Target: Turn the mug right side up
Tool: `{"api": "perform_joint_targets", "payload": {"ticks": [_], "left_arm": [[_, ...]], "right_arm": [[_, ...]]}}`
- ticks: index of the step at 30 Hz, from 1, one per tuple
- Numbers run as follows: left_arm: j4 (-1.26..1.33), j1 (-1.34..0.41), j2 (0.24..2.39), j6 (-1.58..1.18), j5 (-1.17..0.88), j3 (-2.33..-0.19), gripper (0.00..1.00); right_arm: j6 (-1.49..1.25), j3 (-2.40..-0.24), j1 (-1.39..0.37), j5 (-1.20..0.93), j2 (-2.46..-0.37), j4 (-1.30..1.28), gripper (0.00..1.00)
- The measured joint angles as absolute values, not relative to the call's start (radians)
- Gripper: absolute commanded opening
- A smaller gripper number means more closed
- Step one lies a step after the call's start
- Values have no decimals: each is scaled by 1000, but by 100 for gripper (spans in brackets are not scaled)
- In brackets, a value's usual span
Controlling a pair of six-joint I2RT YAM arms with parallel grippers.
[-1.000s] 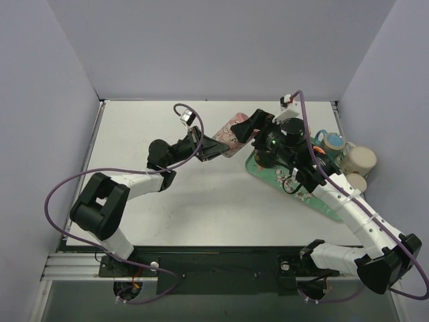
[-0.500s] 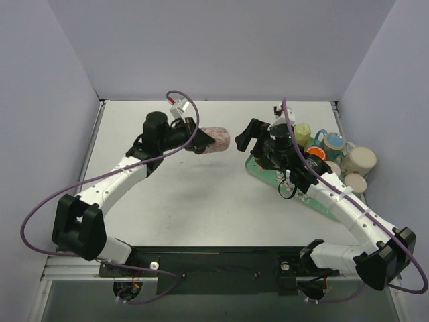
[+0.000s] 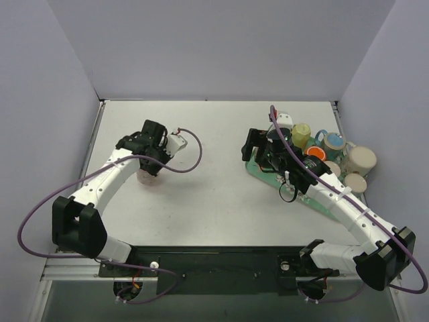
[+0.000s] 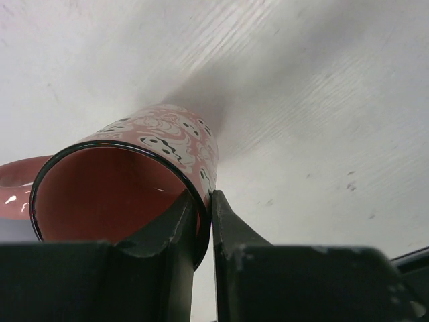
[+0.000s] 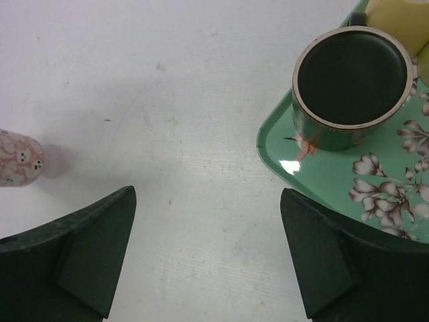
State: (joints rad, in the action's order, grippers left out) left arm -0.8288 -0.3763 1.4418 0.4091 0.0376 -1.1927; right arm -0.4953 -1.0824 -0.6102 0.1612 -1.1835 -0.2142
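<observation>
The pink mug [image 4: 134,181] with a white ghost pattern is at the table's left, mouth up and tilted toward the wrist camera. Its base is at or just above the table. My left gripper [image 4: 204,201] is shut on its rim, one finger inside and one outside. In the top view the left gripper [image 3: 149,164] covers most of the mug [image 3: 145,177]. My right gripper [image 5: 208,193] is open and empty over bare table beside the green tray; in the top view the right gripper [image 3: 249,144] is right of centre. The mug also shows small at the left edge of the right wrist view [image 5: 19,157].
A green flowered tray [image 3: 323,201] lies at the right with a dark mug [image 5: 352,80] on it. A yellow cup [image 3: 301,132], a blue mug [image 3: 333,143], an orange-rimmed cup [image 3: 315,153] and a cream cup [image 3: 362,159] stand by the right wall.
My left arm carried the mug from the table's middle back to the left and down, turning it from sideways to mouth up. My right gripper came down a little beside the tray.
</observation>
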Motion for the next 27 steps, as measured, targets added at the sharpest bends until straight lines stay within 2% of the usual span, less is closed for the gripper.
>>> {"api": "perform_joint_targets", "payload": {"ticks": [3,8,16,18,19,20,21,23,27], "left_arm": [[-935,-344,1481,518,77,-1260,0],[-949,-305,1535,643,101,-1248,0],[-864,-197,1551,678,-23,-1195,0],[-833,-179,1550,693,-42,-1184,20],[-824,-175,1546,697,-49,-1177,40],[-818,-174,1540,701,-53,-1170,45],[-811,-173,1534,710,-58,-1161,56],[-788,-168,1530,720,-71,-1144,66],[-772,-124,1512,720,-100,-1140,72]], "right_arm": [[-479,-1082,-610,164,-1184,-224,85],[-467,-1080,-598,186,-1184,-252,89],[-467,-1080,-505,251,-1198,-285,89],[-467,-1080,-482,260,-1216,-292,89],[-466,-1080,-470,265,-1227,-298,89],[-466,-1080,-459,266,-1239,-303,89],[-466,-1080,-448,266,-1249,-308,89],[-465,-1080,-427,266,-1258,-315,89],[-453,-1082,-371,264,-1258,-324,89]]}}
